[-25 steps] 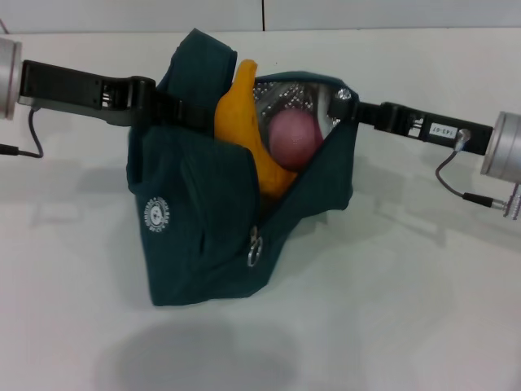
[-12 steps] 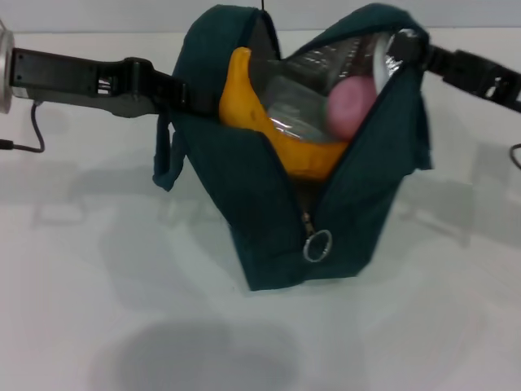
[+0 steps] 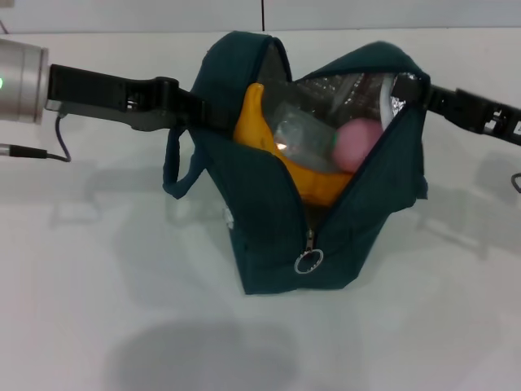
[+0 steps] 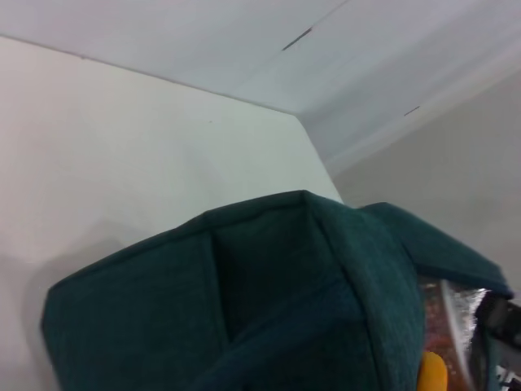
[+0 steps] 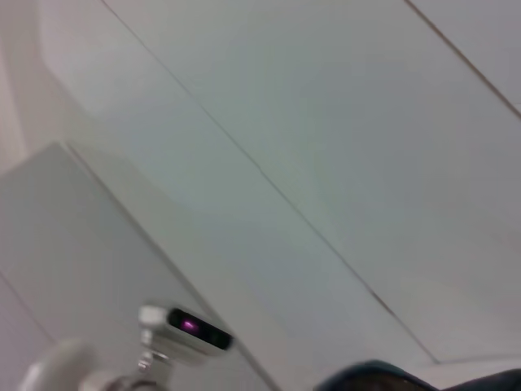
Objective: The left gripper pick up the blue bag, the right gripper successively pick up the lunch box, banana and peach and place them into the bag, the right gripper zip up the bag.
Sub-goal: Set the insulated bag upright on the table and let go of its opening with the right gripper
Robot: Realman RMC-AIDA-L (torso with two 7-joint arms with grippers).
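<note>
Left gripper point(image 3: 195, 114): I see it clamped on the blue bag point(image 3: 269, 220) mid-table.
Right gripper point(image 3: 415, 94): grips the opposite rim.
Contents: banana point(image 3: 260, 134), peach point(image 3: 358, 142), lunch box point(image 3: 305, 134) inside.
Zip: I'd release, then pull the ring pull point(image 3: 309, 261) steadily.

The blue bag point(image 3: 285, 220) stands upright on the white table point(image 3: 98, 326), mouth open, zipper ring point(image 3: 308, 261) hanging low on its front. Inside lie the banana point(image 3: 277, 151), the peach point(image 3: 358, 145) and the clear lunch box point(image 3: 305, 134). The left gripper point(image 3: 199, 114) clamps the bag's left edge; the right gripper point(image 3: 411, 90) clamps its right edge. One handle point(image 3: 181, 167) hangs loose.
</note>
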